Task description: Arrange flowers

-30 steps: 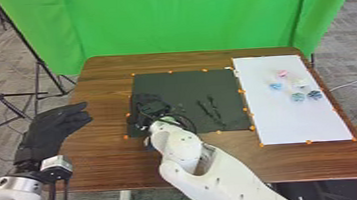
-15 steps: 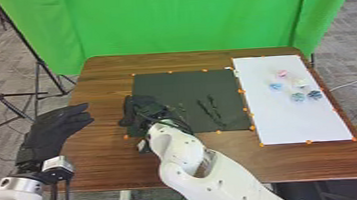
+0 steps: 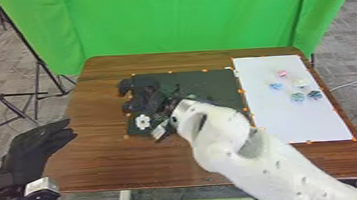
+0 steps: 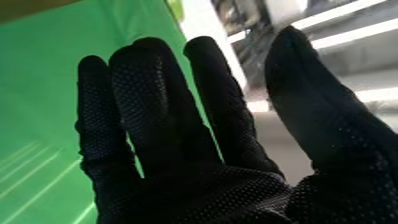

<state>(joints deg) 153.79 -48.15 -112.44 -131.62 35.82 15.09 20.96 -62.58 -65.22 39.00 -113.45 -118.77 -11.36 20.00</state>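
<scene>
Brown tabletop (image 3: 90, 163): a dark mat (image 3: 214, 80) lies at middle-left, a white sheet (image 3: 306, 125) along the right edge. Right hand (image 3: 148, 92) is over the mat's left edge; its fingers (image 4: 147, 95) stand straight and slightly spread, thumb well apart, nothing pinched. Left hand (image 3: 31, 147) is beside the tabletop's left edge, fingers loosely extended, holding nothing. Task items, small: white flower shape (image 3: 144, 121) on the mat by its near-left corner; pink flower (image 3: 283, 73), pale flower (image 3: 300, 82), light blue flower (image 3: 276, 86), blue-green flower (image 3: 297, 96) and dark blue flower (image 3: 314, 94) on the sheet, toward its far end. Progress, judged: early stage; the white one is possibly placed, the five on the sheet remain to be arranged. Labels: no legible writing.
</scene>
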